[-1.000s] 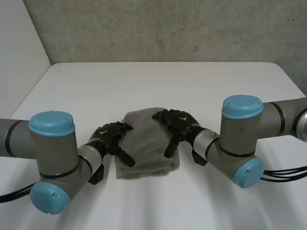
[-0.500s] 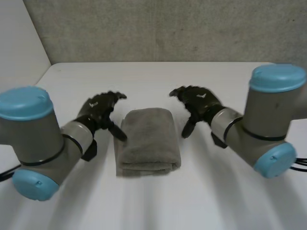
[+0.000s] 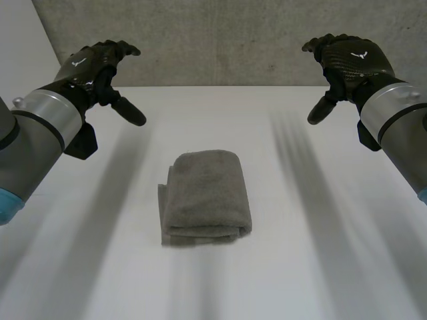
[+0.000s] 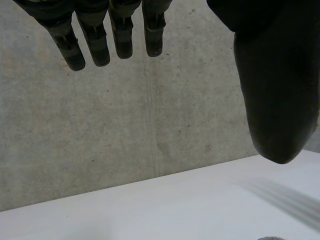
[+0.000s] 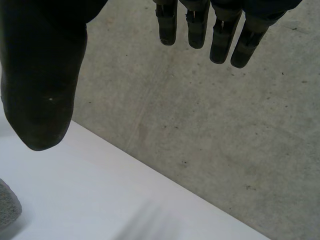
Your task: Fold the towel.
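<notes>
Over on the left, I'm holding my left hand (image 3: 93,67) high above the desk (image 3: 313,240). It's opened out, with relaxed fingers and the thumb jutting away from them, and it's gripping nothing. In my left wrist view the fingers (image 4: 95,40) are hanging straight in front of the grey wall (image 4: 150,125). The thumb (image 4: 272,100) is standing well apart from them.

Moving to the middle, the towel (image 3: 205,197) is lying flat on the desk, folded into a thick, neat rectangle. Its layered edges are showing along the near end and the left side, and a rounded fold is running along the far end. It's sitting between my two hands, well apart from both and touching neither.

Now the right: I'm holding my right hand (image 3: 350,63) up high too, also opened out. The fingers are bending loosely, the thumb is pointing down toward the desk, and it's clamping on nothing. In my right wrist view the fingers (image 5: 200,25) are hanging straight against the wall and the thumb (image 5: 42,90) is standing off to one side. A grey corner of the towel (image 5: 7,205) is peeking in just past the thumb's tip, resting on the white desk.
</notes>
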`<state>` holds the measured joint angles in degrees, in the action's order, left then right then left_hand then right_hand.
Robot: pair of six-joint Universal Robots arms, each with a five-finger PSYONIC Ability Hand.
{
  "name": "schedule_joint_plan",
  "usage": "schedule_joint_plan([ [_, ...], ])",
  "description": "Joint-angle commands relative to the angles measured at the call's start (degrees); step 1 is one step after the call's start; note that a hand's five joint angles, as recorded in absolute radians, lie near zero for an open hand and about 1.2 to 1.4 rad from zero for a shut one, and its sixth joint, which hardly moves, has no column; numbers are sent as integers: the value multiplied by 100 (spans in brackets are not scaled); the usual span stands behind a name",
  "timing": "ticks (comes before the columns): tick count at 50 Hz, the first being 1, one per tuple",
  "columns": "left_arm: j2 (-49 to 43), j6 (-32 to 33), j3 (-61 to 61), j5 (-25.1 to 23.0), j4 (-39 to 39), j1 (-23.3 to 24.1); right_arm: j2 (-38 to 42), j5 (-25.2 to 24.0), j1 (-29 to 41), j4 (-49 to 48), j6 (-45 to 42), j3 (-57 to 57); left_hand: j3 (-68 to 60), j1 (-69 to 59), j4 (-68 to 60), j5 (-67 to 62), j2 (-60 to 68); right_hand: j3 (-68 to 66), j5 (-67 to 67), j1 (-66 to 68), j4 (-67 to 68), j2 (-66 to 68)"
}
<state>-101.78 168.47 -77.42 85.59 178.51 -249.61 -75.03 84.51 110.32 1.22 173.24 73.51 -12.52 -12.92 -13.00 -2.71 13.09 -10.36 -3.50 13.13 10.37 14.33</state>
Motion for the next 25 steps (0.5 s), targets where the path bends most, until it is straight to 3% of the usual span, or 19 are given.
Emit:
schedule_joint_plan([
  [1, 44, 2, -54, 2, -9, -44, 32, 12, -64, 2, 0, -4, 252, 292, 300, 271, -309, 36, 350, -313, -37, -433],
  [17, 9, -7, -89, -25, 8, -35, 14, -5, -72, 2, 26, -4, 252, 292, 300, 271, -309, 36, 350, -313, -37, -433],
  [21, -18, -16, -194, -104, 61, -44, 23, -216, -2, 28, 52, 5, 252, 292, 300, 271, -309, 36, 350, -313, -37, -433],
  [25, -53, 2, -291, -280, 166, -35, 277, -1144, 15, 220, -184, 14, 252, 292, 300, 271, -309, 36, 350, -313, -37, -433],
])
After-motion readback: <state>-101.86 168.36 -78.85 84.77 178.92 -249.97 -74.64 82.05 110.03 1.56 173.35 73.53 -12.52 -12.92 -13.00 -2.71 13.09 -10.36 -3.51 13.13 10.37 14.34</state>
